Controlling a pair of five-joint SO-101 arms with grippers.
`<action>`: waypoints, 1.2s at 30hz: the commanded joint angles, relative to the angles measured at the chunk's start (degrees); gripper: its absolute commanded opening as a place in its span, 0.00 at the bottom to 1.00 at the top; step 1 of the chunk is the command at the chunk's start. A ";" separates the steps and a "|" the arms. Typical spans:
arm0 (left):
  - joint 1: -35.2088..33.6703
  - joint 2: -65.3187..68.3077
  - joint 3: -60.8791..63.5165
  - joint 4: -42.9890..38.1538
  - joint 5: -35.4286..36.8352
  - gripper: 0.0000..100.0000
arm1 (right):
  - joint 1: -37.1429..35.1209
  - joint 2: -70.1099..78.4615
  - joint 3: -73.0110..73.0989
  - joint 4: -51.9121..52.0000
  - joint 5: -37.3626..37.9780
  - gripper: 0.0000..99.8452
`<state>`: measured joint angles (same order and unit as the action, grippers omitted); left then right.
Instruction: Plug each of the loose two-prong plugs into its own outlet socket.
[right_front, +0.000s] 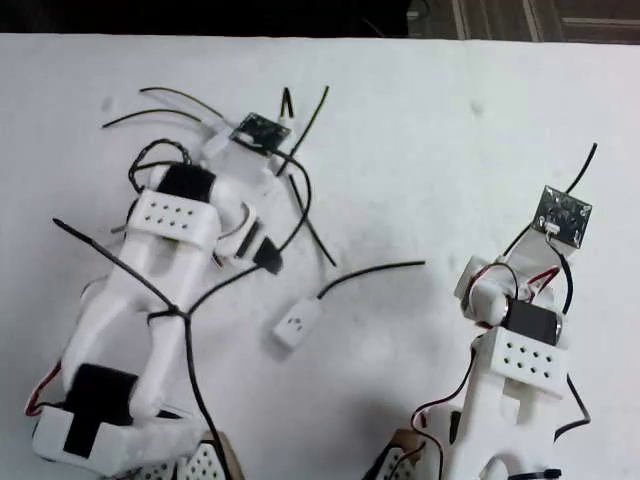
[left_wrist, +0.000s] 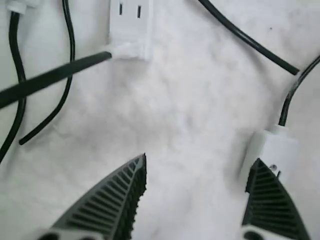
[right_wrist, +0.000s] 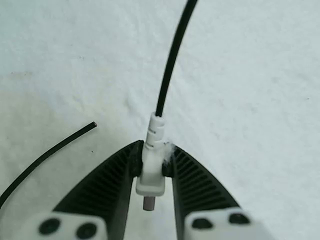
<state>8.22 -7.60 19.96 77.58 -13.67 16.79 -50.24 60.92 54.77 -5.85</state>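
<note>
Found the right gripper (right_wrist: 152, 150) closed tight on a white two-prong plug (right_wrist: 151, 177), low in the centre of the right wrist view. Saw one metal prong (right_wrist: 148, 203) poking out beneath the plug body, between the dark fingers (right_wrist: 112, 190). Traced the plug's black cord (right_wrist: 172, 60) straight up to the top edge of that frame. Noted a loose black wire end (right_wrist: 55, 145) at the left, apart from the gripper.

Found the left gripper (left_wrist: 195, 170) spread wide at the bottom of the left wrist view, with nothing between its fingers. Spotted a white outlet socket at the right of that frame, just above one fingertip (left_wrist: 265, 195); could not tell whether touching. Saw another white outlet socket (left_wrist: 129, 22) at the top, left of centre, two slots facing the camera, its black cable (left_wrist: 50, 77) leaving toward the left edge.

In the high view, located one socket (right_front: 297, 323) flat on the white table (right_front: 420, 120), near the frame's centre, between the two arms.
</note>
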 joint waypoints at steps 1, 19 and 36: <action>1.98 -1.63 -2.11 3.16 -1.49 0.30 | 0.31 -1.63 -0.26 -0.66 0.53 0.02; 18.95 4.18 10.64 -5.89 -1.05 0.30 | 0.31 -1.63 -0.26 -0.66 0.53 0.02; 24.48 -0.75 20.92 -11.87 2.55 0.30 | 0.31 -1.63 -0.26 -0.66 0.62 0.02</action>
<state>32.13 -6.11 39.12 67.91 -11.74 16.79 -50.24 60.92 54.77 -5.85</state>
